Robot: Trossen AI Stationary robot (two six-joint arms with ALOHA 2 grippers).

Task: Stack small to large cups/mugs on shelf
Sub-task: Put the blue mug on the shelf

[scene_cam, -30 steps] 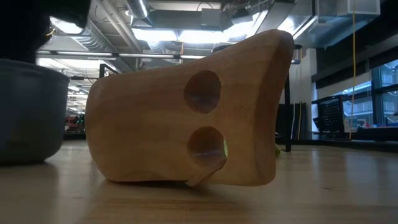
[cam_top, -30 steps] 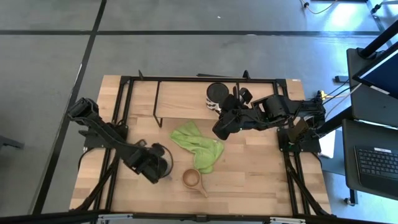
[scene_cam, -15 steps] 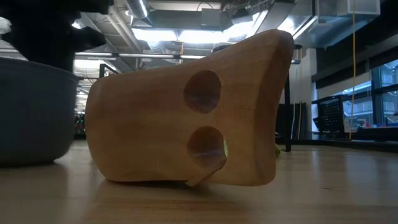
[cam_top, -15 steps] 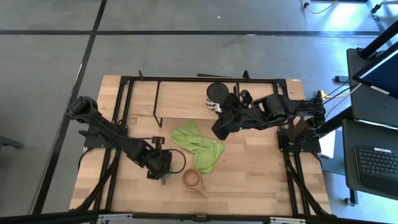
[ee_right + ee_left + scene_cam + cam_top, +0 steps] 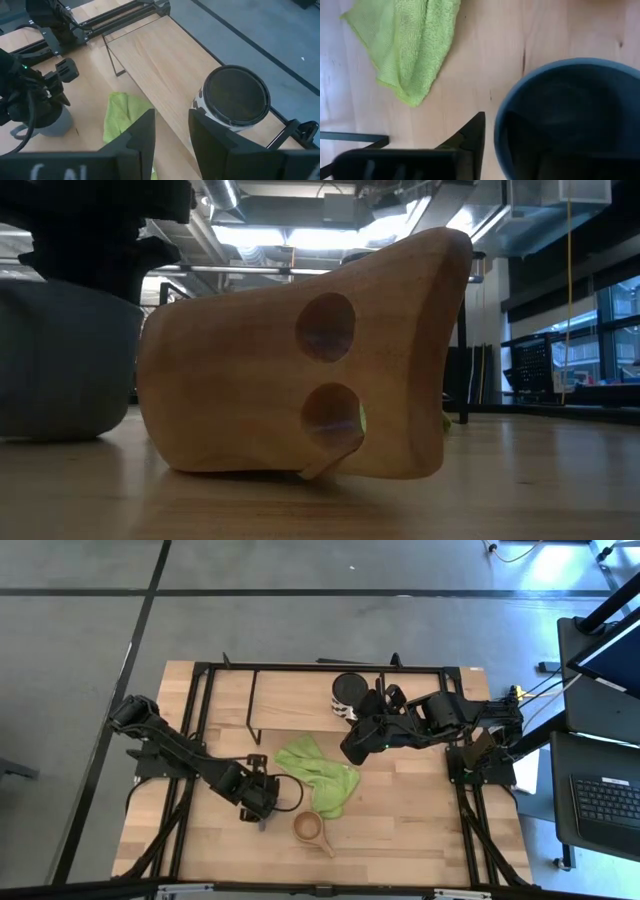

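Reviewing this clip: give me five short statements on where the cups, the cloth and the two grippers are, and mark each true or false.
1. The large mug stands on the shelf. True.
2. The wooden cup sits inside the grey-blue mug. False: it stands alone on the tabletop.
3. The left gripper is at the grey-blue mug, one finger outside its rim. True.
4. The green cloth lies on the shelf. False: it lies on the tabletop in front of the shelf.
5. The right gripper holds the large mug. False: it is open and holds nothing.
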